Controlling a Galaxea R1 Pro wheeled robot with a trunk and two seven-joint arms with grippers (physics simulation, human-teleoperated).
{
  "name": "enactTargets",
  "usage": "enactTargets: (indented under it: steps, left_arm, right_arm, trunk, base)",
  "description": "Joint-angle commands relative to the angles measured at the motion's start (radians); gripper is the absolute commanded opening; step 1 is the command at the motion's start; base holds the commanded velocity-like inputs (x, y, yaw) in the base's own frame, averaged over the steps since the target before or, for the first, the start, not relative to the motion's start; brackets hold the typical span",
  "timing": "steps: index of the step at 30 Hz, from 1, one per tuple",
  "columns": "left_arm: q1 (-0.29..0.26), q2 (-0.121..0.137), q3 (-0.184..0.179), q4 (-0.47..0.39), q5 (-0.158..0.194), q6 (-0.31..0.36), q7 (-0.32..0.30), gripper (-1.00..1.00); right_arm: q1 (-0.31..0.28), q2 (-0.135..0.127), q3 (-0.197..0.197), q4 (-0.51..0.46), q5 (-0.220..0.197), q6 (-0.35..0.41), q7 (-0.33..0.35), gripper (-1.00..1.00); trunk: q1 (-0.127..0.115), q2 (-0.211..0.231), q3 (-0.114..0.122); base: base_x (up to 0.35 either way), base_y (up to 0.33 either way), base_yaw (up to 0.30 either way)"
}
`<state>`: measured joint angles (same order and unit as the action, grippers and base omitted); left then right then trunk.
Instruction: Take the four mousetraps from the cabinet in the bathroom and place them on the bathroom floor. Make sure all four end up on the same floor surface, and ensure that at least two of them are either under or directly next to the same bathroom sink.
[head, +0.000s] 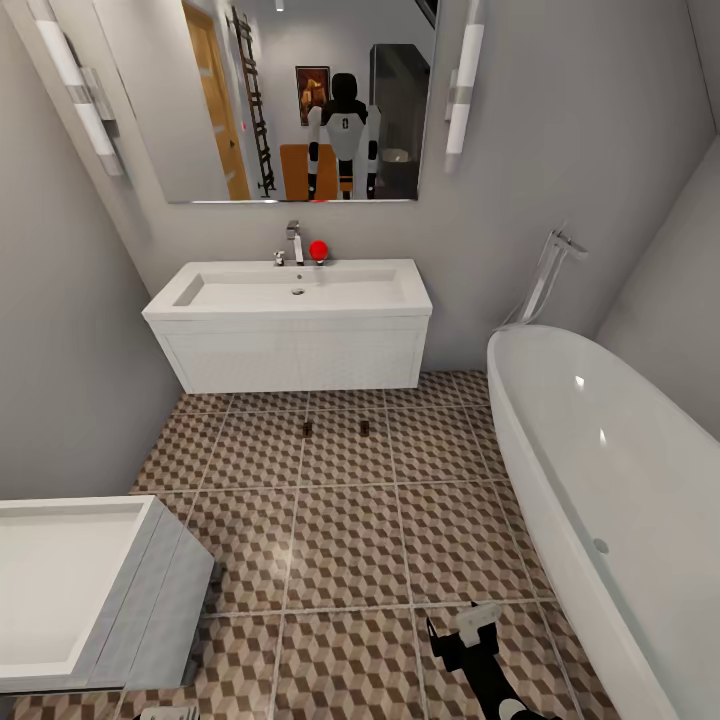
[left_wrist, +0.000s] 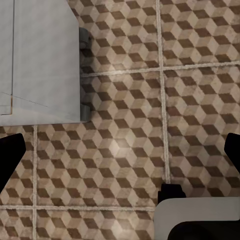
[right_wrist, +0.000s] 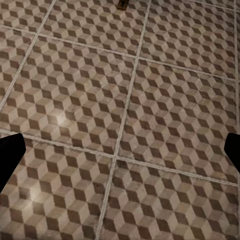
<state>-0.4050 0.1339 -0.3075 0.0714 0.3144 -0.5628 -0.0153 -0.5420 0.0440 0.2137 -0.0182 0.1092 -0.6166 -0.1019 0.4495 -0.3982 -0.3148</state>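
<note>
- Two small mousetraps (head: 307, 429) (head: 365, 427) lie on the cube-patterned bathroom floor (head: 350, 540), just in front of the white sink (head: 290, 290).
- Right hand (right_wrist: 120, 150) hangs over bare tiles, fingers spread, holding nothing.
- Left hand (left_wrist: 120, 155) is likewise spread, beside a white boxy fixture (head: 80, 590).

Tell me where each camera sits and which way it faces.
Head view: high, facing forward and down at the sink, bathtub and bathroom floor; the right gripper shows low.
Left wrist view: above the floor, looking down past dark fingertips at tiles and a white fixture.
Right wrist view: angled over tiles; fingertips at the edges.
Shared: all three show the cube-pattern floor.
</note>
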Motion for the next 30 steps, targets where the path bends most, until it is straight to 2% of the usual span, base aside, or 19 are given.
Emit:
enactTargets:
  steps: [1, 30]
  left_arm:
    - [-0.002, 0.000, -0.008, 0.004, 0.008, -0.005, -0.002, 1.00]
    - [-0.002, 0.000, -0.008, 0.004, 0.008, -0.005, -0.002, 1.00]
  right_arm:
    - [-0.001, 0.000, 0.003, 0.001, 0.010, -0.002, -0.010, 1.00]
    - [-0.001, 0.001, 0.003, 0.000, 0.010, -0.002, -0.009, 1.00]
  trunk:
    - [0.001, -0.002, -0.002]
    - [0.001, -0.002, -0.002]
  base:
    - [0.000, 0.000, 0.000]
    - [0.000, 0.000, 0.000]
